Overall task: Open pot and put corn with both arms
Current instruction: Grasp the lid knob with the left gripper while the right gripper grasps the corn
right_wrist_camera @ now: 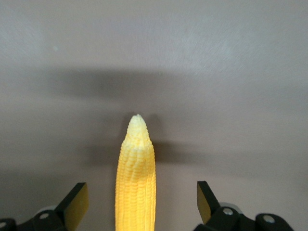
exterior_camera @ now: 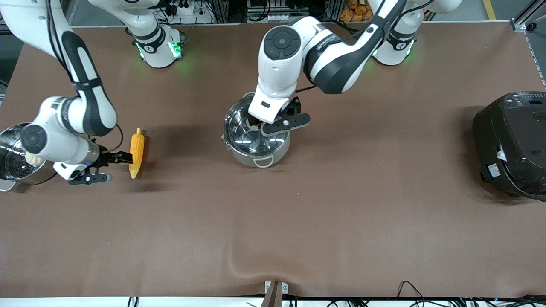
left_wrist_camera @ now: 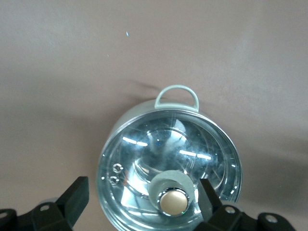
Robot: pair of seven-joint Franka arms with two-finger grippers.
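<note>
We find the pot (exterior_camera: pixel 256 138) near the middle of the counter, a little toward the edge where the arm bases stand, with its glass lid (left_wrist_camera: pixel 168 161) seated on it and the copper-coloured knob (left_wrist_camera: pixel 173 202) showing at the centre. One loop handle (exterior_camera: pixel 263 162) points at the front camera's edge. Our left gripper (exterior_camera: pixel 261 125) hovers well above the lid, its fingers (left_wrist_camera: pixel 76 196) spread wide to either side of the knob, touching nothing we can see.

The corn (exterior_camera: pixel 136 152) lies flat on the brown cloth toward the right arm's end of the counter, well apart from the pot, its tapered tip (right_wrist_camera: pixel 137 121) pointing away from the base edge. Our right gripper (exterior_camera: pixel 121 164) is above the cob, fingers (right_wrist_camera: pixel 74 202) spread wide and not gripping it.

Beside that arm's wrist, at the very edge of the right arm's end, we see a steel steamer pot (exterior_camera: pixel 10 160) with a white bun (exterior_camera: pixel 33 159) inside, partly hidden by the arm. A big black rice cooker (exterior_camera: pixel 514 143) stands at the left arm's end. Bare cloth lies between the corn and the pot.
</note>
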